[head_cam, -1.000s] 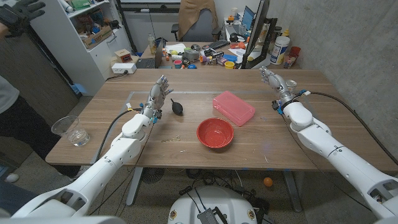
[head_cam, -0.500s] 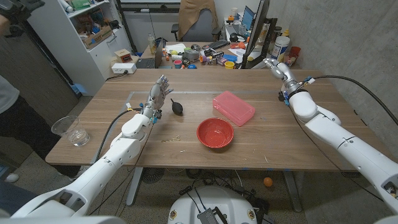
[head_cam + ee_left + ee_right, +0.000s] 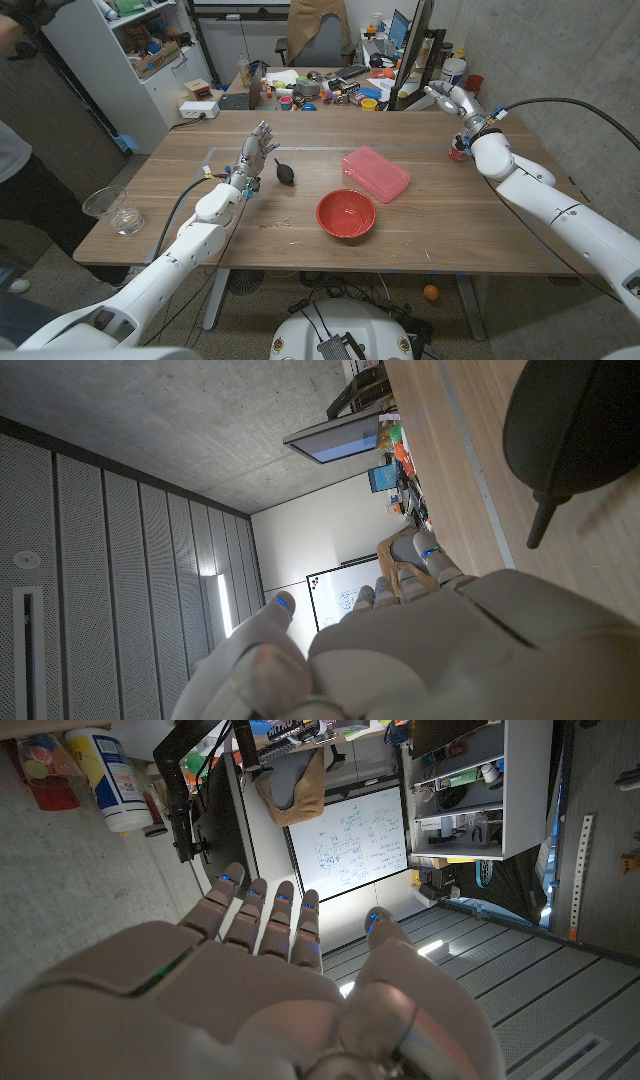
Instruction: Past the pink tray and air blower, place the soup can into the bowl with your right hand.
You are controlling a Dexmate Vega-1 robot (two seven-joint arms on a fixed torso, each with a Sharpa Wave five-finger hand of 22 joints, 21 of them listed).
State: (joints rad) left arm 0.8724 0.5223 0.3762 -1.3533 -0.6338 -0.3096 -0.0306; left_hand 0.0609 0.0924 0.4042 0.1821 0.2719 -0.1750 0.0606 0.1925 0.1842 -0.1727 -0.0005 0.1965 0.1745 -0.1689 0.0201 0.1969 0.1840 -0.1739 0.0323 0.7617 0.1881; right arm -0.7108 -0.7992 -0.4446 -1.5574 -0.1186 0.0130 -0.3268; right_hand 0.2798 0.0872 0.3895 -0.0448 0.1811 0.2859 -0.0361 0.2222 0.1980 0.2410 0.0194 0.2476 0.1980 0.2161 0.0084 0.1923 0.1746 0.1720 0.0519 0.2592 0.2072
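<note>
Your right hand [image 3: 452, 98] is held up past the counter's [image 3: 200, 215] far right corner, fingers apart, holding nothing. The soup can [image 3: 457, 151] stands just beside that wrist, right of the pink tray [image 3: 376, 172]. Your left hand [image 3: 255, 152], also released, is left of the air blower [image 3: 283, 171].

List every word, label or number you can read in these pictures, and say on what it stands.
None can be read.
Soup can: label hidden behind the right hand.
Whiteboard: writing too small.
White bottle: label blurred.
Desk clutter: print too small.
</note>
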